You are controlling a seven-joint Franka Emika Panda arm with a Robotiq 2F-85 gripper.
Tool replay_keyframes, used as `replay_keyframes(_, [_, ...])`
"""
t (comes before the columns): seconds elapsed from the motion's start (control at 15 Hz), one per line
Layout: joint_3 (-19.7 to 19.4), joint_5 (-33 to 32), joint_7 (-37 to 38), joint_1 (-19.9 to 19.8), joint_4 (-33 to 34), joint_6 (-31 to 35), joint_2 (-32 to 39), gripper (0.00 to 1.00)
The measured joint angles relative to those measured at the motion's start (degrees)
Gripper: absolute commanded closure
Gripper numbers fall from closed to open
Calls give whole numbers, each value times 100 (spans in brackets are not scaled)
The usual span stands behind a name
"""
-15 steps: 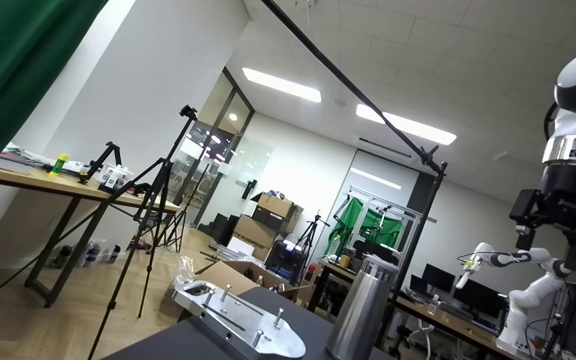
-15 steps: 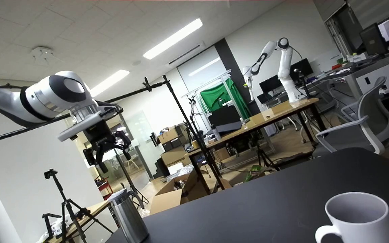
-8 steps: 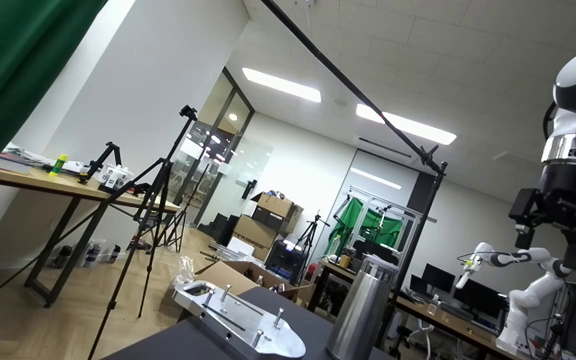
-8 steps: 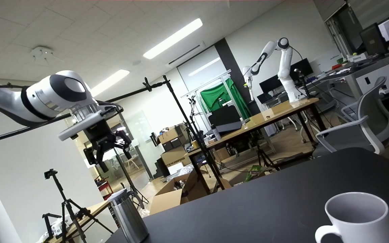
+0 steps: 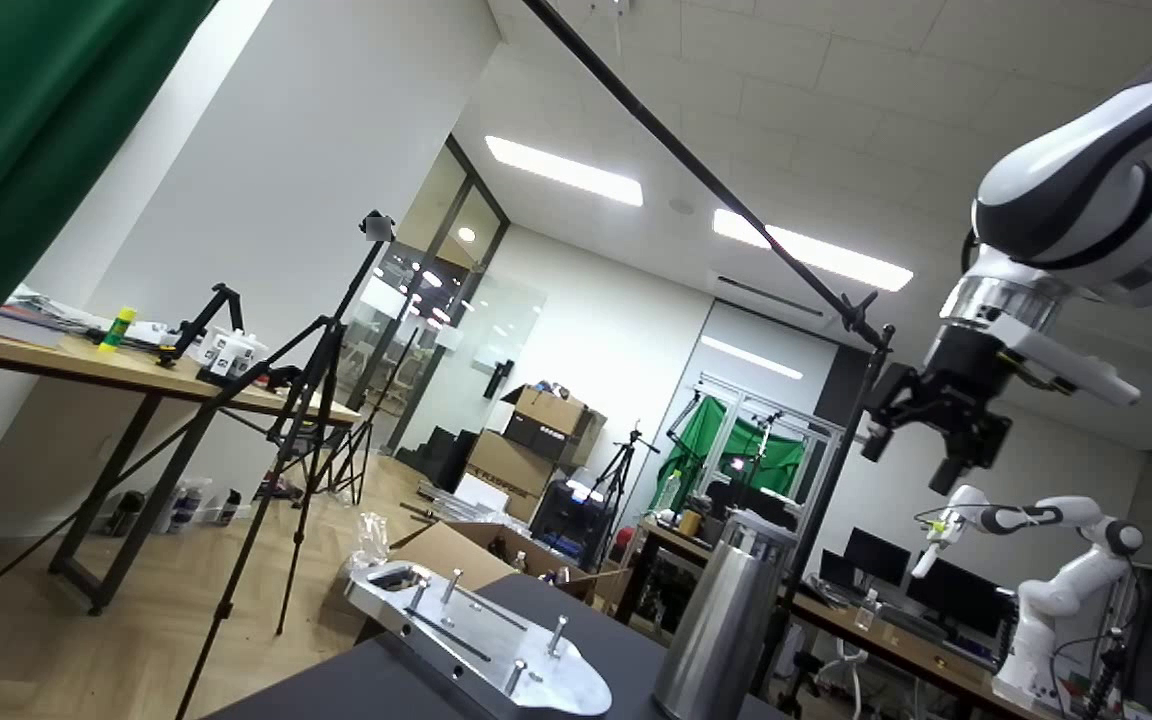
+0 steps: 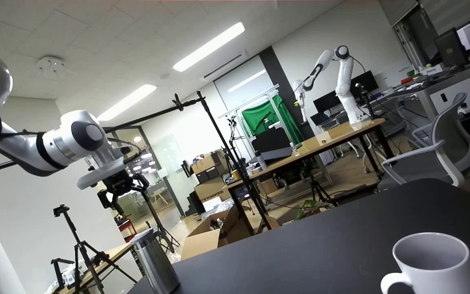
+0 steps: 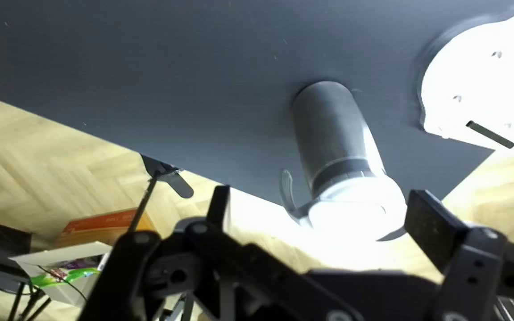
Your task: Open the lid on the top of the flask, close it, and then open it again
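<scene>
The flask (image 5: 721, 640) is a tall silver-grey metal cylinder standing upright on the dark table; it also shows in an exterior view (image 6: 155, 263) and in the wrist view (image 7: 328, 129). Its lid (image 6: 142, 235) sits on top and looks shut; in the wrist view the lid (image 7: 359, 209) is washed out by glare. A curved handle (image 6: 165, 241) sticks out at the side. My gripper (image 5: 911, 465) is open and empty, above the flask and apart from it. In the wrist view the lid shows between the spread fingers (image 7: 435, 227), farther away.
A white-and-grey plate with upright bolts (image 5: 481, 640) lies beside the flask on the dark table (image 6: 300, 253). A white mug (image 6: 435, 265) stands near the table's front. A long black pole (image 5: 696, 170) crosses overhead, with a black tripod (image 5: 321, 370) behind.
My gripper has moved left and slightly up in an exterior view, nearer above the flask. It stays open. The flask and its lid have not moved.
</scene>
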Motion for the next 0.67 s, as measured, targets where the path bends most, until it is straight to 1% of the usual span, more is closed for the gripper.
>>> replay_keyframes(0.2, [-7,-331,12,303,568,366,629,0])
replay_keyframes(0.4, [-63,-530,13,494,1134,498,1213,0])
replay_keyframes(0.53, [-84,-549,-2,584,1487,505,1550,0])
replay_keyframes(0.6, [-86,-550,-6,623,1647,504,1700,25])
replay_keyframes(0.67, [-88,-550,-9,661,1788,501,1827,25])
